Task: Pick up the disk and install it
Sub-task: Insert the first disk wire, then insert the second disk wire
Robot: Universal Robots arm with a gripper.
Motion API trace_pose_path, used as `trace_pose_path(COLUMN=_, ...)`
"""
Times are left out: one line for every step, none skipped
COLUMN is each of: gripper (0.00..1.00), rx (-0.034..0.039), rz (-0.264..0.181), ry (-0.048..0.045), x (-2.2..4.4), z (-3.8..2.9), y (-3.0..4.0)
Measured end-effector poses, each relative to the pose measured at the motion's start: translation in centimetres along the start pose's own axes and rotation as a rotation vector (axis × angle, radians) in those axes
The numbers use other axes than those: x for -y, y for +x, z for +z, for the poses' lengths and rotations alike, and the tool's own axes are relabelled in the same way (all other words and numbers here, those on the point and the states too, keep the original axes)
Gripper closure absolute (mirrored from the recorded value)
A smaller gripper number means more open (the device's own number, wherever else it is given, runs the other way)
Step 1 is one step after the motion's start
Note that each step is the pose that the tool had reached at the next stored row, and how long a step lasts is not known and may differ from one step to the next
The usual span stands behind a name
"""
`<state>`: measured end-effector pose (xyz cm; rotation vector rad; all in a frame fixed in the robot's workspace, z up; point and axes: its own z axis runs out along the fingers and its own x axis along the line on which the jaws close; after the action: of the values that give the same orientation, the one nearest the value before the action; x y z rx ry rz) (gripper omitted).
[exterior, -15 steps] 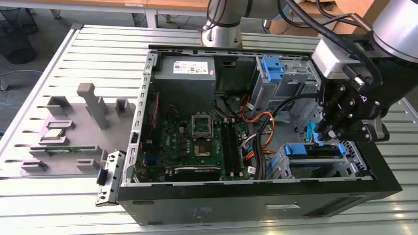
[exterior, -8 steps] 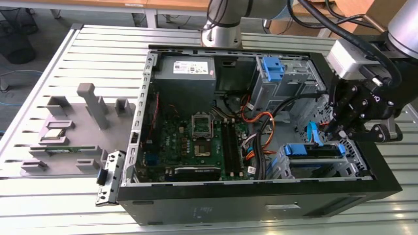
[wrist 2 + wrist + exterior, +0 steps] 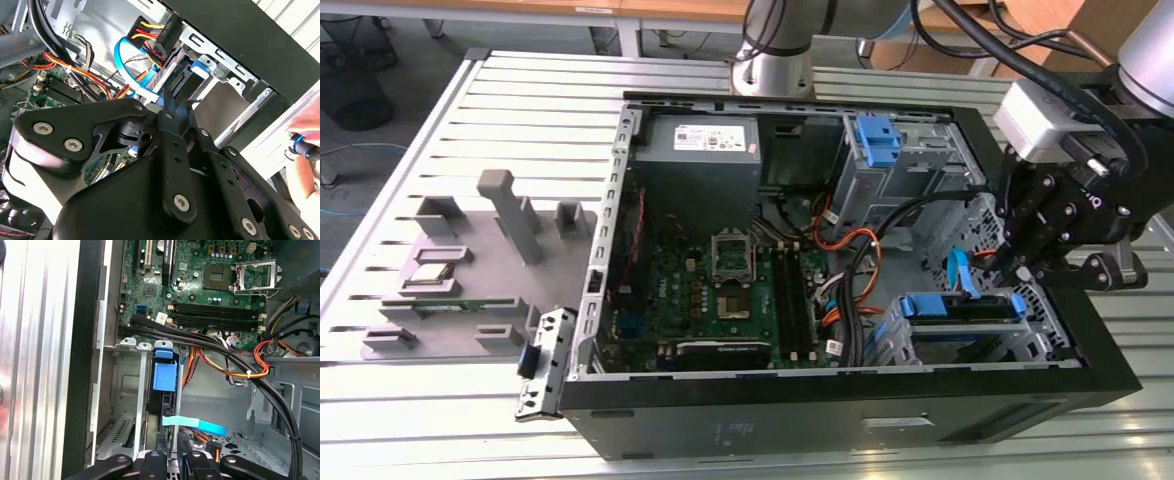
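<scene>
Right now we see the gripper [image 3: 1034, 262] hanging over the open computer case [image 3: 1067, 385], at the exterior view's right, just above the drive bay. The disk [image 3: 963, 308] sits in that bay, lower in the case on the exterior view's right, its blue side rails showing and a light blue ribbon cable [image 3: 955, 272] rising beside it. In the first wrist view we look straight down on the disk [image 3: 165, 390], standing edge-up in the metal cage [image 3: 127, 405] with its blue rail tab on top, and the gripper's fingertips [image 3: 159, 444] reach down close to it; they stand slightly apart, pinching nothing that we can make out. The green motherboard [image 3: 727, 290] lies in the middle of the case, with a bundle of black cables [image 3: 235, 365] crossing above the cage.
</scene>
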<state>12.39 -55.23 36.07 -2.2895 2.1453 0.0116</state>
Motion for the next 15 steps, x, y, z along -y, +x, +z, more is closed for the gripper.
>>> trace_pose_path(gripper=0.77, rx=0.0, rz=0.0, ry=0.0, x=0.0, z=0.0, y=0.0)
trace_pose_path(gripper=0.77, rx=0.0, rz=0.0, ry=0.0, x=0.2, z=0.0, y=0.01)
trace_pose_path(gripper=0.77, rx=0.0, rz=0.0, ry=0.0, x=0.2, z=0.0, y=0.01)
trace_pose_path(gripper=0.77, rx=0.0, rz=0.0, ry=0.0, x=0.29, z=0.0, y=0.02)
trace_pose_path(gripper=0.77, rx=0.0001, rz=0.0, ry=0.0, x=0.36, z=0.0, y=0.02)
trace_pose_path(gripper=0.77, rx=0.0001, rz=0.0, ry=0.0, x=0.36, z=0.0, y=0.0)
trace_pose_path(gripper=0.77, rx=0.0, rz=0.0, ry=0.0, x=0.36, z=0.0, y=-0.02)
trace_pose_path(gripper=0.77, rx=0.0, rz=0.0, ry=0.0, x=0.36, z=0.0, y=-0.04)
trace_pose_path(gripper=0.77, rx=0.0, rz=0.0, ry=0.0, x=0.37, z=0.0, y=-0.04)
trace_pose_path(gripper=0.77, rx=-0.0001, rz=0.0, ry=0.0, x=0.37, z=-0.01, y=-0.04)
trace_pose_path(gripper=0.77, rx=0.0, rz=0.0, ry=0.0, x=0.37, z=-0.02, y=-0.05)
trace_pose_path(gripper=0.77, rx=-0.0001, rz=0.0, ry=0.0, x=0.36, z=-0.07, y=-0.05)
trace_pose_path(gripper=0.77, rx=0.0, rz=0.0, ry=0.0, x=0.37, z=-0.12, y=-0.05)
trace_pose_path(gripper=0.77, rx=0.0, rz=0.0, ry=0.0, x=0.36, z=-0.17, y=-0.05)
trace_pose_path(gripper=0.77, rx=0.0, rz=0.0, ry=0.0, x=0.36, z=-0.23, y=-0.05)
